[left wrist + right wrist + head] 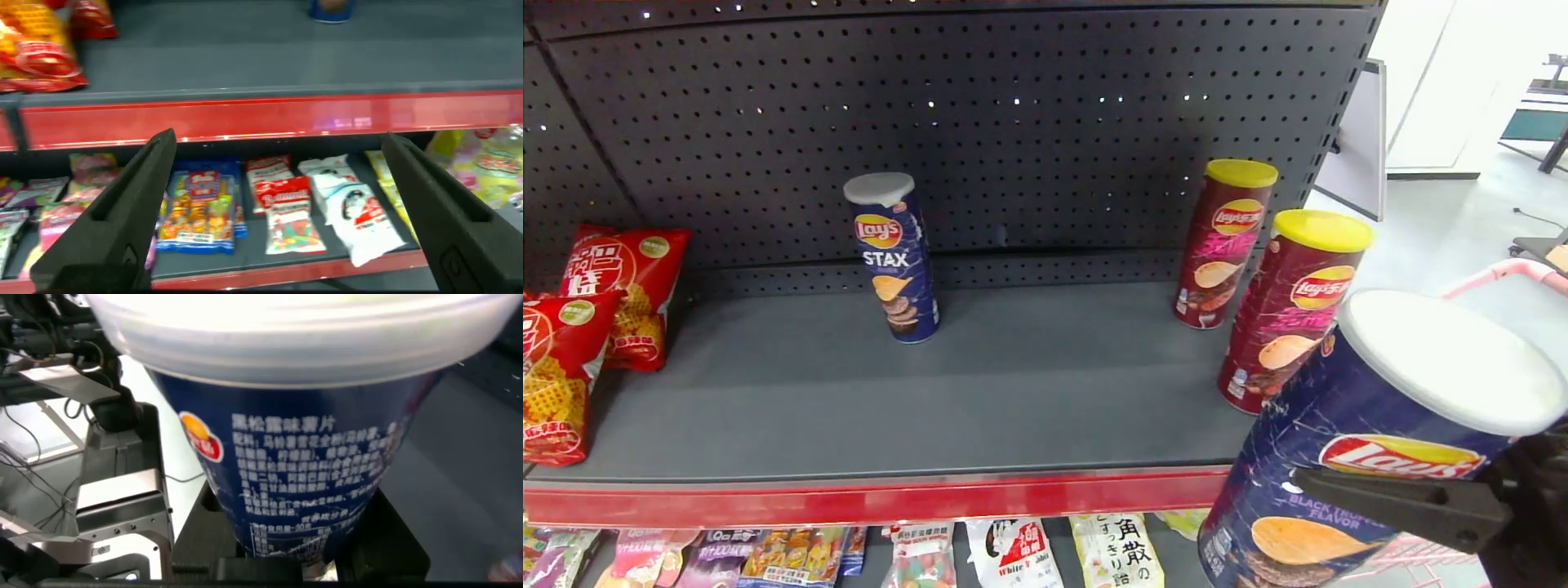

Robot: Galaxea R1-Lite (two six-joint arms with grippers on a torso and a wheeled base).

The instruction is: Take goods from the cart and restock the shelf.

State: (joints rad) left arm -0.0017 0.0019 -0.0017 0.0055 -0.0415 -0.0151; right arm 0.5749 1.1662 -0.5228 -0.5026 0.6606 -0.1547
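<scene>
Facing a grey shelf (1013, 392) backed by dark pegboard, carrying one blue chip can (894, 257) upright towards the rear, two maroon cans (1225, 245) with yellow lids near the right end, and red snack bags (596, 327) at the left end. Pinching a second blue can (1347, 441) around its body in the right gripper (1421, 506), white lid up and leaning a little, hanging off the shelf's front right corner, near the cart's pink handle (1503, 273). Keeping the left gripper (278, 220) spread wide and holding nothing, low before the red shelf lip (261, 118), facing the packets (286, 212) on the tier below. Judging the step as the carry: one can in the grip, not yet on the shelf. Next, likely needing a lift clear of the red lip, a swing inward past the nearer maroon can (1294, 310) without knocking it, then setting down upright on bare deck, probably by the matching blue can, before letting go.
</scene>
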